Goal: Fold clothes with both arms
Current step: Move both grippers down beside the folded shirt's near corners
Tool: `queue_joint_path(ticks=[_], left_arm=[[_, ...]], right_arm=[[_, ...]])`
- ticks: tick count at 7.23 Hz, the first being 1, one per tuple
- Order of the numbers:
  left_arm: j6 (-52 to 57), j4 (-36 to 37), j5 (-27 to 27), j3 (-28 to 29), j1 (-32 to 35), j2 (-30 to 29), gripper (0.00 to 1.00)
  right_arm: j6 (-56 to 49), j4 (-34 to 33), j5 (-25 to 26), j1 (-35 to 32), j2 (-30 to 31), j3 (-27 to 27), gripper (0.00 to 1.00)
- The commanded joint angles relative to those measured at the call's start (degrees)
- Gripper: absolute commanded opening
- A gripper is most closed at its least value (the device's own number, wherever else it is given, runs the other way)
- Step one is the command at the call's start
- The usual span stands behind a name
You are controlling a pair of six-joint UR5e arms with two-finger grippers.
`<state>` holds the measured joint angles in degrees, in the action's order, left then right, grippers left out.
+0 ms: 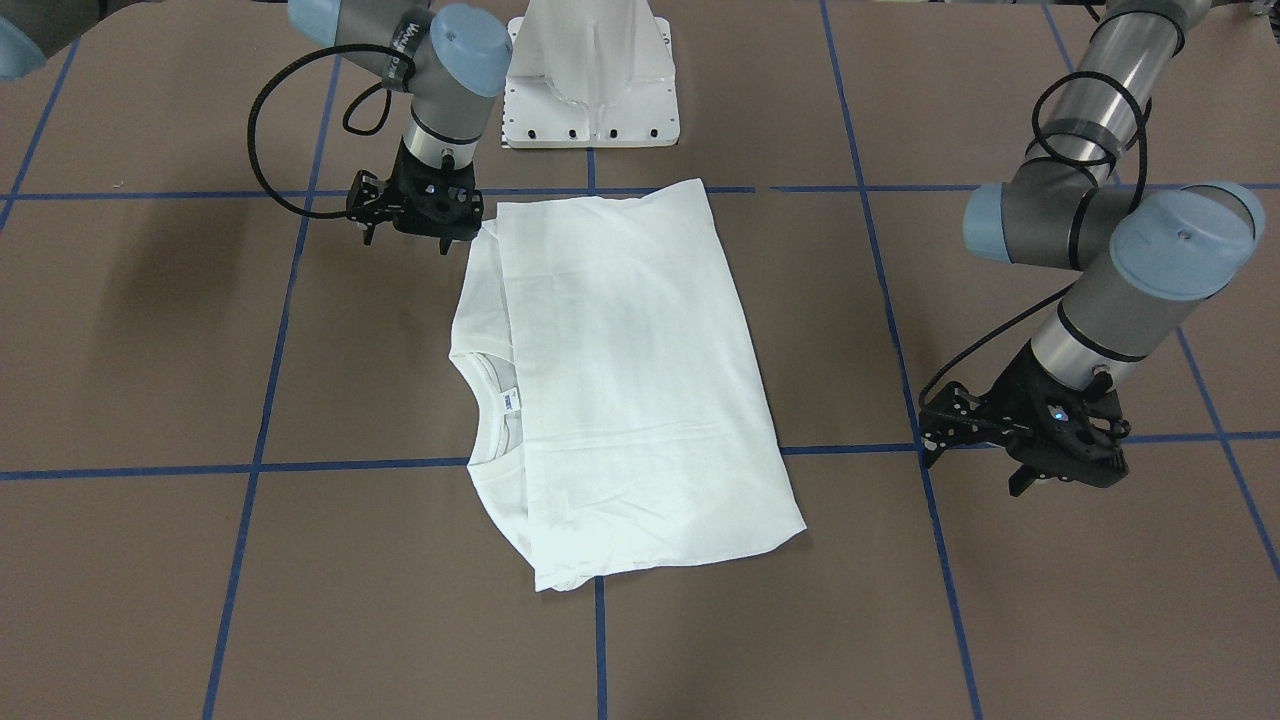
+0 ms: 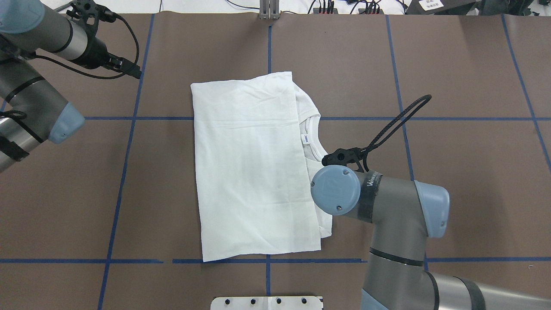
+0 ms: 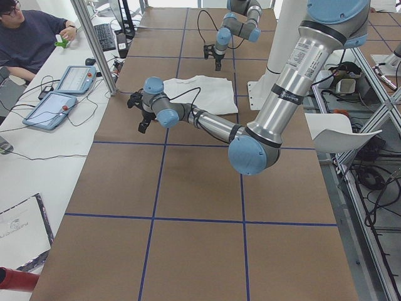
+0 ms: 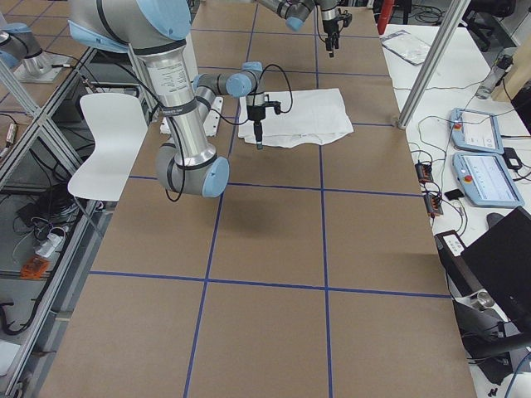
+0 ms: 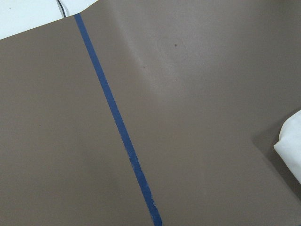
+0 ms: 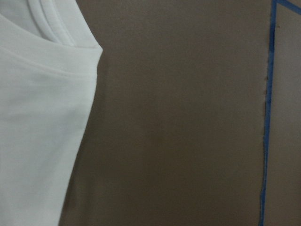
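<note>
T-shirt's (image 1: 620, 380) corner lies just beside right jaws.

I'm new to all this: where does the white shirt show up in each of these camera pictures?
Front-facing: shirt in the centre.
Overhead: centre.
Left side: upper middle, far along the table.
Right side: upper middle too.
Left wrist: only a corner, right edge.
Right wrist: left side.
Shared landmark: the collar, leftward in front-facing, rightward overhead, top left in right wrist.
</note>
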<state>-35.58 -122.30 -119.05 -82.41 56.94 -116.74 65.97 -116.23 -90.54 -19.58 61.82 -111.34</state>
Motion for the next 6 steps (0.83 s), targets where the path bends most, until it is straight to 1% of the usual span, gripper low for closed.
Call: queue_joint_path(ticks=[1,2,4,5,6], left_arm=[[-8.0,0.3,0.0,-10.1,-5.0,5.0,1.0],[-14.5,0.3,0.3,-16.0,-8.6,8.3,1.0],[-26.4,0.2,1.0,-25.7,-16.9,13.9,1.0],[-30.0,0.2,1.6,-28.9,-20.9,16.3,1.0],[-33.4,0.2,5.8,-31.7,-25.5,18.2,1.0]], right_arm=[[5.2,13.0,-0.8,-0.2,5.8,-4.6,1.0],[8.9,19.6,-2.2,-0.1,7.6,-4.8,1.0],[16.7,26.5,-1.8,-0.1,11.6,-5.5,1.0],[19.3,29.0,-1.7,0.0,12.4,-5.6,1.0],[21.2,31.3,-1.5,0.6,14.2,-5.8,1.0]])
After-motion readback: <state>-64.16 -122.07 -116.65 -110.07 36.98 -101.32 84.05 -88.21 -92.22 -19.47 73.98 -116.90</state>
